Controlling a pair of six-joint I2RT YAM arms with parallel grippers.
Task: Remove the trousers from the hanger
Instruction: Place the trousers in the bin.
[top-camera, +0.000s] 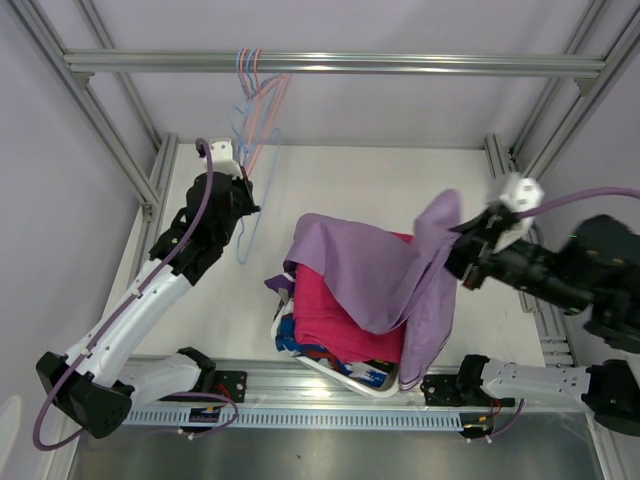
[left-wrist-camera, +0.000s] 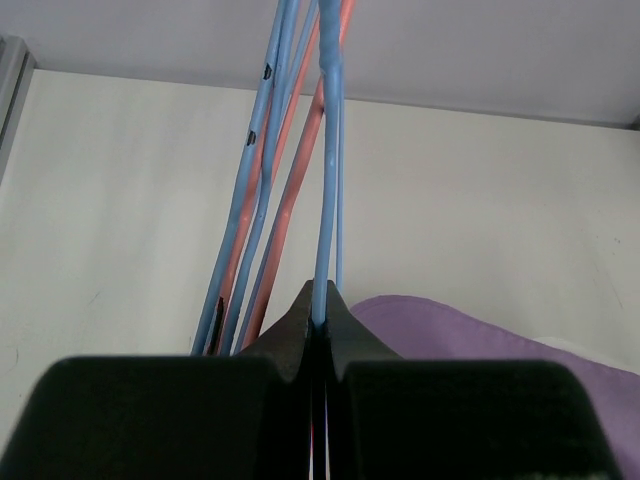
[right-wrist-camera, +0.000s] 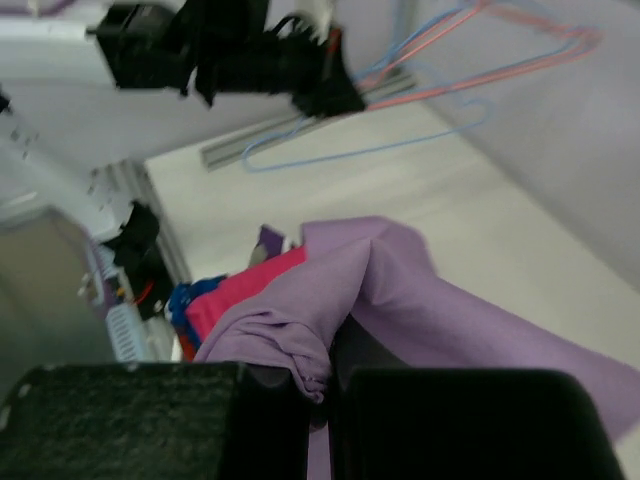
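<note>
Above the far left corner of the table (top-camera: 380, 180), a bunch of thin wire hangers (top-camera: 262, 95), blue and pink, hook over the metal rail (top-camera: 400, 65). They overlap too much for me to count. My left gripper (left-wrist-camera: 318, 310) is pinched fully shut on the wire of one blue hanger (left-wrist-camera: 328, 200), with the other wires crowding just beside my fingertips.

My right gripper (right-wrist-camera: 320, 385), over the right side of the table, is nearly closed on a bunched fold of the lilac trousers (top-camera: 370, 270). From that pinch the cloth drapes down over a heap in a white basket (top-camera: 345, 380) at the near edge. Beneath the lilac lie the bright pink trousers (top-camera: 330, 320), then the blue-white patterned trousers (top-camera: 300, 348) at the near rim. A darker purple corner (top-camera: 277, 284) pokes out on the heap's left side. That makes four cloths I can tell apart.
</note>
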